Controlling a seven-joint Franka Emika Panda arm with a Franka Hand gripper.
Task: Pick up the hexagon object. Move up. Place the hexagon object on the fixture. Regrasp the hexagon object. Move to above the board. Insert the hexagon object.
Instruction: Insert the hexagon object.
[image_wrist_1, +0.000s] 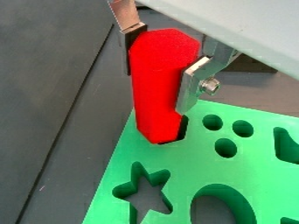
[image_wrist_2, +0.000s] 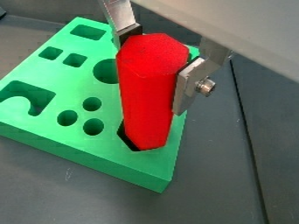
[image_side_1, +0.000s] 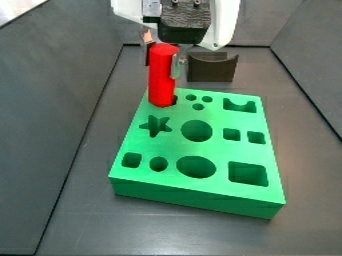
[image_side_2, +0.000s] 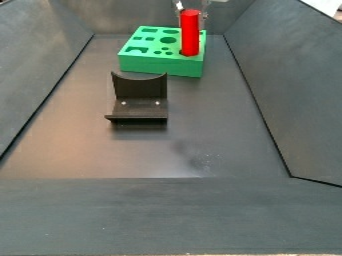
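The red hexagon object (image_wrist_1: 156, 83) stands upright between my gripper's fingers (image_wrist_1: 160, 66), which are shut on its upper part. Its lower end is over the hexagon hole at a corner of the green board (image_wrist_1: 251, 188). It shows the same way in the wrist view (image_wrist_2: 149, 87) over the board (image_wrist_2: 70, 92). In a side view the hexagon object (image_side_1: 160, 72) stands at the board's (image_side_1: 214, 165) far left corner under the gripper (image_side_1: 163, 45). In a side view (image_side_2: 190, 32) it stands on the board (image_side_2: 154, 55) beyond the dark fixture (image_side_2: 138, 97).
The fixture (image_side_1: 211, 66) stands just behind the board. Dark sloping walls (image_side_1: 54, 110) close in the floor on both sides. The board has star (image_side_1: 156, 125), circle, oval and square holes.
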